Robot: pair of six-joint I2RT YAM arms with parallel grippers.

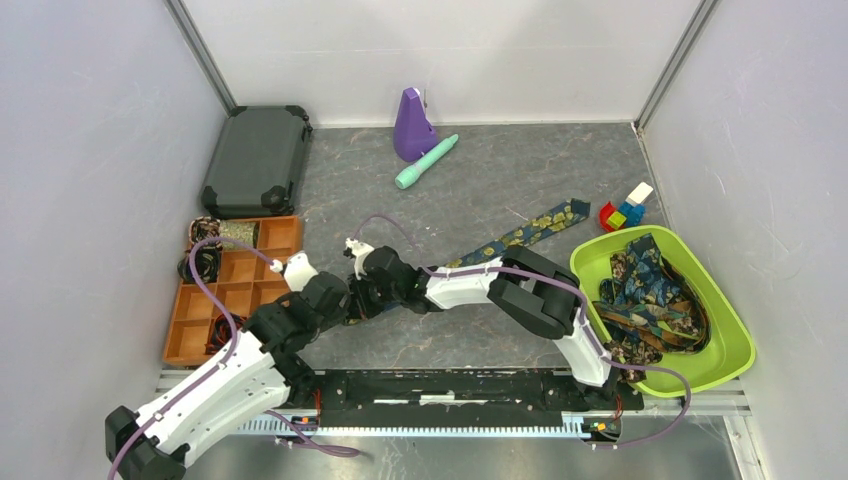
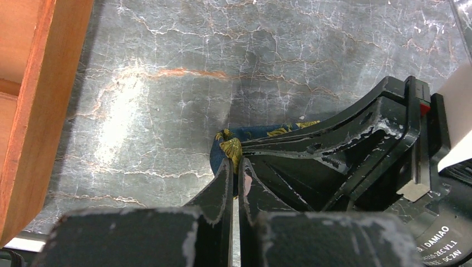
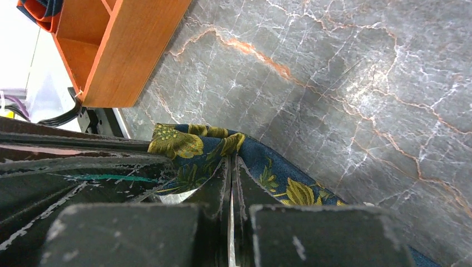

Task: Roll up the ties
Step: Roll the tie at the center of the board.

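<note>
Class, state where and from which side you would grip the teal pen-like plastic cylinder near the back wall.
Grip the teal pen-like plastic cylinder mid-barrel from straight above, closing across its narrow width. It lies flat and diagonal, and the purple cone-shaped object stands close beside its far half.

A black case (image 1: 257, 160) lies in the far left corner of the marbled table (image 1: 480, 200), an orange compartment tray (image 1: 281, 237) just before it. By the back wall stands a purple cone (image 1: 411, 126) with a teal cylinder (image 1: 427, 162) beside it; coloured blocks (image 1: 625, 211) sit near a green tub (image 1: 735, 345).
</note>
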